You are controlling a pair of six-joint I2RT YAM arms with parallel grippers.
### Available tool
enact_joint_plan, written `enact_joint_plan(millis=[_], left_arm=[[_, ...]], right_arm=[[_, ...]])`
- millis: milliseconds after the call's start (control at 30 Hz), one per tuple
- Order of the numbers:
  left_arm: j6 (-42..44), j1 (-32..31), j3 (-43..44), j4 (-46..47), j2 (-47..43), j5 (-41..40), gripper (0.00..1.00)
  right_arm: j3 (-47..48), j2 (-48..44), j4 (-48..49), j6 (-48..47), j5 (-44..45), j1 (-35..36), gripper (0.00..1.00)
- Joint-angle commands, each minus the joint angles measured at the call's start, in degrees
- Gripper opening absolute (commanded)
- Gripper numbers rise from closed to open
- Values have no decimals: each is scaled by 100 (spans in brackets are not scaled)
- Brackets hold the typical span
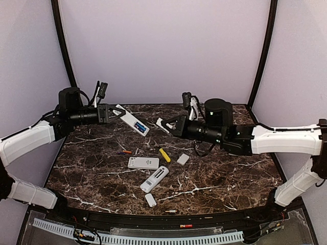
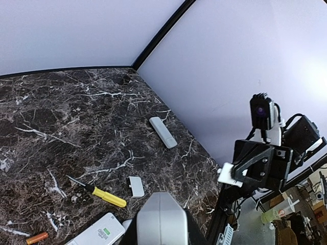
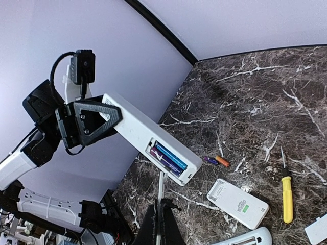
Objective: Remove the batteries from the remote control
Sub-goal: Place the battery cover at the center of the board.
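Remote (image 1: 134, 123), white, raised clear of the marble surface (image 1: 92, 173) and grasped at one end by the left gripper (image 1: 118, 113). Back compartment uncovered, with two batteries (image 3: 167, 157), blue and purple, seated side by side inside. Right gripper (image 1: 166, 125), near the remote's free end but apart from it, clenched on a thin white cover (image 2: 229, 174). Lying on the surface below: two loose batteries (image 1: 125, 151), orange and dark; yellow-handled screwdriver (image 1: 164, 154); second remote (image 1: 143, 163); third remote (image 1: 154, 179); two small white plates (image 1: 183, 159), well apart.
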Motion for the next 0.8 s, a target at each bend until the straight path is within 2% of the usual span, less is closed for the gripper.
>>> enact_joint_plan(millis=[0,133,267,433,600,767], left_arm=[[292,51,214,-401,26,-356,0],[27,59,198,-674,-38,-146,0],[-199,52,33,-1646,-368,-186,0],[-205,52,-352,-2840,-792,-406,0],[-147,50,-688,-3769,-1041,-380,0],[-146,43,-953,-3985,-1004,-215,0]], right_arm=[[-70,-563,-885,-370,1021,-31,0],[-98,-933,-1893,-603,1490,-96,0],[-363,-1102,-2455,-640,1551,-416,0],[-713,-888,-2329,-722,1133,-912,0],[-883,-535,-2065,-832,1283,-1113,0],[-996,-179,-1941,-727,1427,-1282,0]])
